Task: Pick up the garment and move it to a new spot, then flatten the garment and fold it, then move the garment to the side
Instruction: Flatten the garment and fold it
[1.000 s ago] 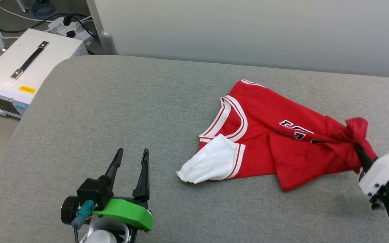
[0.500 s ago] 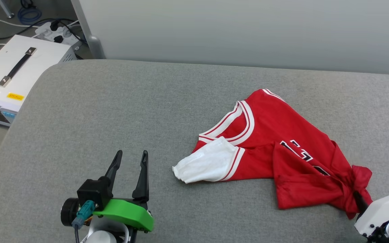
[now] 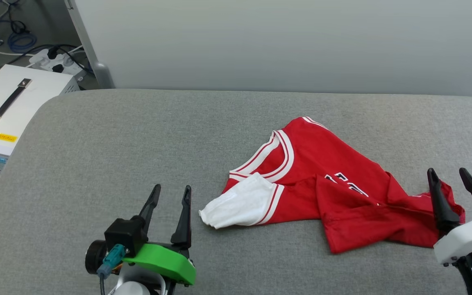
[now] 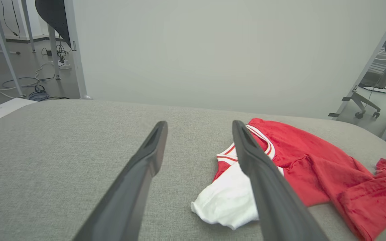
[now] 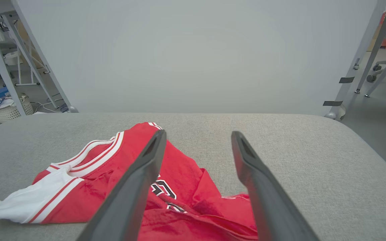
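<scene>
Head view: the garment lies crumpled, red, white sleeve out left; left gripper and right gripper spread wide, empty.

A grey fabric-covered surface with rounded corners carries a crumpled red jersey, one white sleeve showing, lying right of centre.

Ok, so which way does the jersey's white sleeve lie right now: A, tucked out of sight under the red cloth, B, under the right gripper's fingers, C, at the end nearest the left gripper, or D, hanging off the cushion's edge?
C: the white sleeve lies spread at the end of the garment nearest the left gripper, far from the right gripper.
</scene>
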Tool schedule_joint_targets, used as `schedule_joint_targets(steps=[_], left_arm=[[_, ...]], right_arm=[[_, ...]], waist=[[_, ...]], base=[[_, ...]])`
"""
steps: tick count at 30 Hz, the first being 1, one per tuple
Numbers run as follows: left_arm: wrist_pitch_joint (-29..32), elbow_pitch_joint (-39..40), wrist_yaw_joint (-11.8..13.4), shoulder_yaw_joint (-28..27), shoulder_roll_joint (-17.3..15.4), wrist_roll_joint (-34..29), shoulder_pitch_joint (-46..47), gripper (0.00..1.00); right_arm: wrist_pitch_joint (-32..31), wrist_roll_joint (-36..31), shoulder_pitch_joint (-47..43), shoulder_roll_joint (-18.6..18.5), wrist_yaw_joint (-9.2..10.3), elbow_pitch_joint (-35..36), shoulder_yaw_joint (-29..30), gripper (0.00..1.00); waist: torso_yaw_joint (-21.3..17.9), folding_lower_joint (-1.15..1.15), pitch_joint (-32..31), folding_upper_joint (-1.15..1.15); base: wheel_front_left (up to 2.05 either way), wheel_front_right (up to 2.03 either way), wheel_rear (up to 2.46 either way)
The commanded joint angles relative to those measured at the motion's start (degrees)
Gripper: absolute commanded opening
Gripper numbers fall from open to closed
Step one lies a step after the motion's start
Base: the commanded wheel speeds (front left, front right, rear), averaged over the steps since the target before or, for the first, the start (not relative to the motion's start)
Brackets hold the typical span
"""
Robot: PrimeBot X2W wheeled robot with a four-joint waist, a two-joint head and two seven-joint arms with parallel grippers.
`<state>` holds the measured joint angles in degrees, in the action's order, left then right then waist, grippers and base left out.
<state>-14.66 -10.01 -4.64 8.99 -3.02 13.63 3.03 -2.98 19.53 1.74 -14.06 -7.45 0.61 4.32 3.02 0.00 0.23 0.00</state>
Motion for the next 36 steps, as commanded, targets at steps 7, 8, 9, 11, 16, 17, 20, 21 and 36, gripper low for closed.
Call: schedule_joint_targets(steps=[7,8,9,11,16,17,20,21,36], left_arm=[[1.0,-5.9,-0.9,4.6,0.0,1.1,1.9,1.00],[2.5,-7.0,-1.0,5.0,-0.2,1.0,2.8,1.00],[4.3,-7.9,-1.0,5.3,-0.4,0.9,3.5,1.00],[9.1,-9.5,-1.0,6.1,-1.0,0.8,5.5,1.00],[25.3,-14.3,3.0,8.2,-4.4,-4.0,11.9,1.00],[26.1,-14.8,3.6,8.2,-4.6,-4.4,12.5,1.00],[27.8,-16.4,5.0,8.4,-5.4,-5.6,14.0,1.00],[28.1,-16.9,5.1,8.4,-5.5,-5.7,14.2,1.00],[27.1,-21.8,2.9,9.9,-6.6,-4.7,15.7,0.00]], right_arm=[[6.0,-2.3,-3.4,3.0,-0.03,3.3,0.7,1.00],[6.1,-2.6,-3.5,3.5,-0.03,3.7,0.9,1.00],[6.2,-2.8,-3.5,3.8,-0.03,4.0,0.9,1.00],[6.2,-3.1,-3.5,4.3,-0.03,4.7,0.8,1.00],[5.4,-3.8,-2.9,4.9,-0.03,5.3,-0.6,1.00],[5.5,-3.9,-2.8,4.9,-0.03,5.2,-0.9,1.00],[5.9,-3.9,-2.5,5.0,-0.03,4.5,-1.3,1.00],[6.1,-3.8,-2.4,5.0,-0.03,4.3,-1.5,1.00],[7.5,-3.7,-1.0,4.5,-0.03,1.4,-2.2,1.00]], waist=[[-1.6,0.00,1.3,0.00],[-1.9,0.00,1.7,0.00],[-2.2,0.00,2.0,0.00],[-2.8,0.00,2.8,0.00],[-5.7,0.00,6.2,0.00],[-6.0,0.00,6.6,0.00],[-7.0,0.00,8.0,0.00],[-7.2,0.00,8.3,0.00],[-7.3,0.00,9.5,0.00]], base=[[0.00,0.00,0.00],[0.00,0.00,0.00],[0.00,0.00,0.00],[0.00,0.00,0.00],[0.00,0.00,0.00],[0.00,0.00,0.00],[0.00,0.00,0.00],[0.00,0.00,0.00],[0.00,0.00,0.00]])
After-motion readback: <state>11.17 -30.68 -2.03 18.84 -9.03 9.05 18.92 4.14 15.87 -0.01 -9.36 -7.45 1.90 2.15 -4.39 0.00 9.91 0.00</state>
